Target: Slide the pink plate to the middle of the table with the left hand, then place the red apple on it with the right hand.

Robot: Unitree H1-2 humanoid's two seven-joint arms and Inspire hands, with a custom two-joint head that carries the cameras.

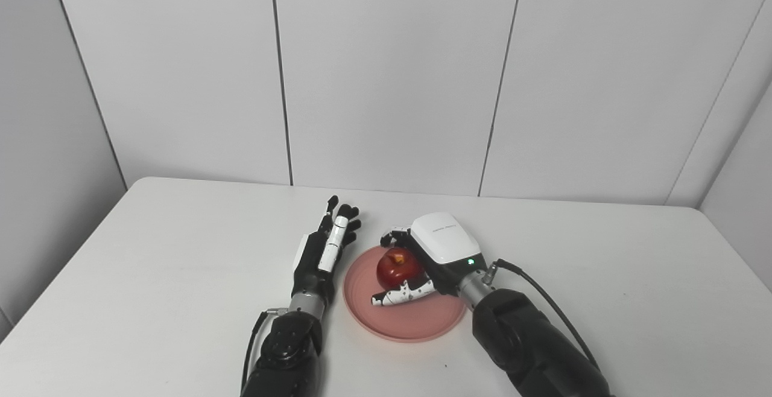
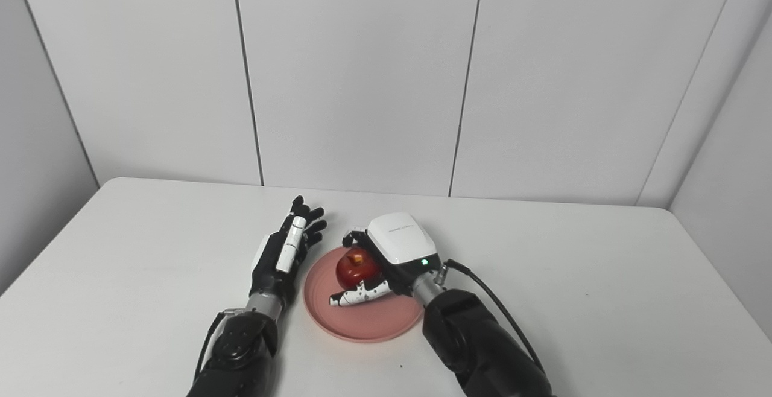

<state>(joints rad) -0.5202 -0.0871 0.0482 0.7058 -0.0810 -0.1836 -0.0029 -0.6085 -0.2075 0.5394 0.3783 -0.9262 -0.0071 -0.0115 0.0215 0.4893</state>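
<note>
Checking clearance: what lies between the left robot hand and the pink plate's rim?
Only a thin strip of bare table separates the left robot hand from the pink plate, seen in both views.

The left hand (image 1: 322, 249) is turned on its edge and empty, its fingers (image 1: 341, 228) straight, slightly spread and pointing to the far side, with the forearm running in from the near edge. The right hand (image 1: 422, 261) is curled, thumb near and fingers (image 1: 395, 237) far, its wrist angled leftward.
</note>
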